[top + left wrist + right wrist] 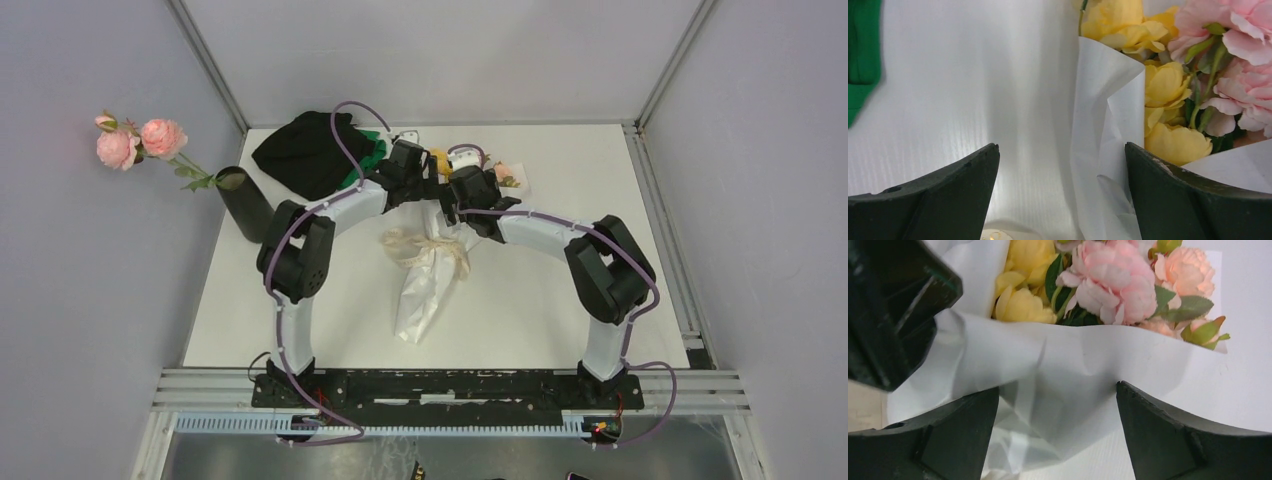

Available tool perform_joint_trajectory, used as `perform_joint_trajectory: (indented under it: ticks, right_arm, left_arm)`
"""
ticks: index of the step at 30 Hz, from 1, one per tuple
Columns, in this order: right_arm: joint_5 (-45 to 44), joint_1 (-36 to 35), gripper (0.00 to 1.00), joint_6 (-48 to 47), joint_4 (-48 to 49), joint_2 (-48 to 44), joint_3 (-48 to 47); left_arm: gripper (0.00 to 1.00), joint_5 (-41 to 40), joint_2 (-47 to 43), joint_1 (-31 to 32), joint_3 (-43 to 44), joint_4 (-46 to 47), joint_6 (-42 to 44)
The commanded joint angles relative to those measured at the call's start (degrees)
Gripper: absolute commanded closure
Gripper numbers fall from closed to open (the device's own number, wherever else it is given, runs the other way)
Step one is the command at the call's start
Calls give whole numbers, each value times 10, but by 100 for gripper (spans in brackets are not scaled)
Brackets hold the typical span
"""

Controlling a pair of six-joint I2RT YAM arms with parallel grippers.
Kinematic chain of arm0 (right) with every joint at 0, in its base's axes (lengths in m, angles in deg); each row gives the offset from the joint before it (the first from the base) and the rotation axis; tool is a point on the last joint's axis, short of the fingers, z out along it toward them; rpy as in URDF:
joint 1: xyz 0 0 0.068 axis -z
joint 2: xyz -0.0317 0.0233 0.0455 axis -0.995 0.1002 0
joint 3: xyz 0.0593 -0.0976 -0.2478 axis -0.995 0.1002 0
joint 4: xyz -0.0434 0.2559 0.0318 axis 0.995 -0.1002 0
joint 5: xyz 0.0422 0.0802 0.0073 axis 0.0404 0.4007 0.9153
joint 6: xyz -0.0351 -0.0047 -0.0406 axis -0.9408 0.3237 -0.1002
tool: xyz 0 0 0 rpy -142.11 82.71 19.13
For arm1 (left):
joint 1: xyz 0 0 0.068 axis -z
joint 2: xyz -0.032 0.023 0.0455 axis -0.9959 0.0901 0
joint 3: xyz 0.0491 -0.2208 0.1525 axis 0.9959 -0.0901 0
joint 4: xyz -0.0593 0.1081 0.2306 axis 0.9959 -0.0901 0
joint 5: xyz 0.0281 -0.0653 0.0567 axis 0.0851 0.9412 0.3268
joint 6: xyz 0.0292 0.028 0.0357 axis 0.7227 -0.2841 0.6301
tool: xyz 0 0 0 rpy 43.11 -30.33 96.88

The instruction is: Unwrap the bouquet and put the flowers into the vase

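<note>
The left claw (412,168) stands wide, gripping nothing. In its wrist view, an upright fold of the white paper (1108,125) rises in the gap between its fingers, close against the inner face of the right-hand one; whether the two touch cannot be told. Just ahead of that finger and off to its right sit the flowers (1168,85), yellow roses nearest and pink ones beyond. Far off to the claw's left, a strip of the green cloth (863,50) shows at the frame edge.

The right claw (468,185) is also spread wide and grips nothing. The paper wrap bulges across the whole gap between its fingers and below them, and the pink, peach and yellow blooms lie straight ahead. The left claw hangs just to its left, above the edge of the wrap.

From above, both claws meet over the head of the bouquet (430,285), which lies on the table (560,300) with its wrapped tail and cream lace ribbon (425,250) running back behind them towards the arm bases. The vase (245,205) stands well to the left of the left claw, upright at the table edge, holding a stem of pink roses (130,140). The black-and-green cloth heap (310,150) lies between vase and left claw
</note>
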Motion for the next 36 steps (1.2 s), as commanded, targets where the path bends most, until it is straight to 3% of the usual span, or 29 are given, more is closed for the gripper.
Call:
perform_joint_trajectory:
  ticks: [1, 6, 12, 15, 19, 25, 36]
  right_arm:
    - [31, 16, 7, 2, -13, 38, -55]
    - [56, 17, 9, 10, 16, -5, -8]
    - [58, 16, 6, -17, -21, -84, -4]
    - [64, 16, 6, -18, -47, -111, 4]
    - [75, 15, 5, -6, -40, -153, 68]
    - [52, 15, 3, 3, -16, -140, 139]
    - [57, 15, 2, -2, -23, 28, 20]
  left_arm:
    - [0, -10, -48, -5, -29, -6, -12]
    - [0, -77, -163, -6, -138, -13, -36]
    - [0, -136, -338, -5, -287, -3, -81]
    - [0, -119, -398, -5, -308, -30, -73]
    - [0, -78, -418, -4, -331, -57, -84]
    - [0, 9, -409, 25, -422, 25, -122]
    - [0, -38, -381, 139, -480, 53, -184]
